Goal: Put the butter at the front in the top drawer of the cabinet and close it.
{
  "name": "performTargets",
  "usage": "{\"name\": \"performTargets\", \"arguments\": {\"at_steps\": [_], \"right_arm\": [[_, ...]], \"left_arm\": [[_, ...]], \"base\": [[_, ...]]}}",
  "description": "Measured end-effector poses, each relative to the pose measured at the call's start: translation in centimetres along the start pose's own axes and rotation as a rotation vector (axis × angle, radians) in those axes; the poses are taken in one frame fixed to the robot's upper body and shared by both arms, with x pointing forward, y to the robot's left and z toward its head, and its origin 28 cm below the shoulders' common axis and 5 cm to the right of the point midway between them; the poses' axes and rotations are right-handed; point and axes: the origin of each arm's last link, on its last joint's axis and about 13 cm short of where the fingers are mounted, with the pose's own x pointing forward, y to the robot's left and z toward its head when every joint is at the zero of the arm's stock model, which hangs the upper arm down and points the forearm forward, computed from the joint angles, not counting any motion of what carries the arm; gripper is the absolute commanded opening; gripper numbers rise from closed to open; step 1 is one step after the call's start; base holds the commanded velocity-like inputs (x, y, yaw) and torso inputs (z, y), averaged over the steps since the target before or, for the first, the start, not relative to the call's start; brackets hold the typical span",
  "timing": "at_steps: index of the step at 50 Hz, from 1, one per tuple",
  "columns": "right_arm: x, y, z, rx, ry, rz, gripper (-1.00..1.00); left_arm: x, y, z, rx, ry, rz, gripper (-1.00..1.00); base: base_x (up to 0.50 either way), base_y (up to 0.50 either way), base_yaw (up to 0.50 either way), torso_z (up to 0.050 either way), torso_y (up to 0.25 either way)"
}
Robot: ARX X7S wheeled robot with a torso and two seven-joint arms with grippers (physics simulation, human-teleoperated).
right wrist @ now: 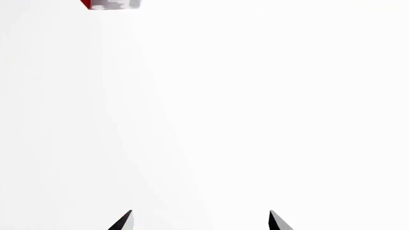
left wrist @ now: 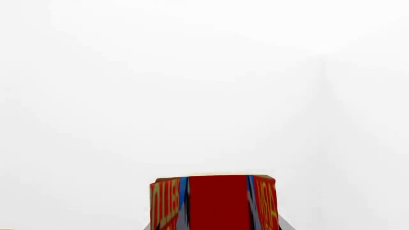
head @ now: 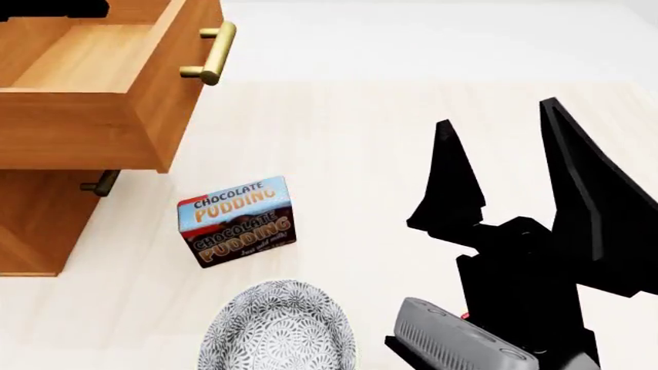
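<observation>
The butter, a red box with yellow lettering and blue stripes, sits between the jaws of my left gripper, which is shut on it against a plain white background. In the head view only a black piece of the left arm shows, above the open top drawer of the cabinet; the butter is out of sight there. The drawer is pulled out, its brass handle facing right. My right gripper is open and holds nothing, well right of the cabinet.
A chocolate pudding box stands on the pale table in front of the cabinet. A patterned grey bowl is at the near edge. A lower drawer handle shows under the open drawer. A small red and grey thing shows in the right wrist view.
</observation>
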Motion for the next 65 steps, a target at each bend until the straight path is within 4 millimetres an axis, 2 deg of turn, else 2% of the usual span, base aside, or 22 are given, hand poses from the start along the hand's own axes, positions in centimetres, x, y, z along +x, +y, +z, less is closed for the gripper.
{"name": "performTargets", "arguments": {"at_steps": [25,47,65], "right_arm": [[0.1,-0.3,0.4,0.014,0.002,-0.001,1.00],[0.0,-0.3,0.6,0.016,0.001,0.006,1.00],[-0.1,-0.3,0.6,0.017,0.003,0.008,1.00]], "left_arm": [[0.9,1.3,-1.3,0.168,-0.038,0.131,-1.00],[2.5,3.6,-2.7,0.205,-0.011,0.238,-1.00],[3.0,4.6,-4.3,0.215,0.034,0.284,-1.00]], "base": [[0.00,0.00,0.00,0.001,0.001],[0.00,0.00,0.00,0.000,0.001],[0.00,0.00,0.00,0.000,0.001]]}}
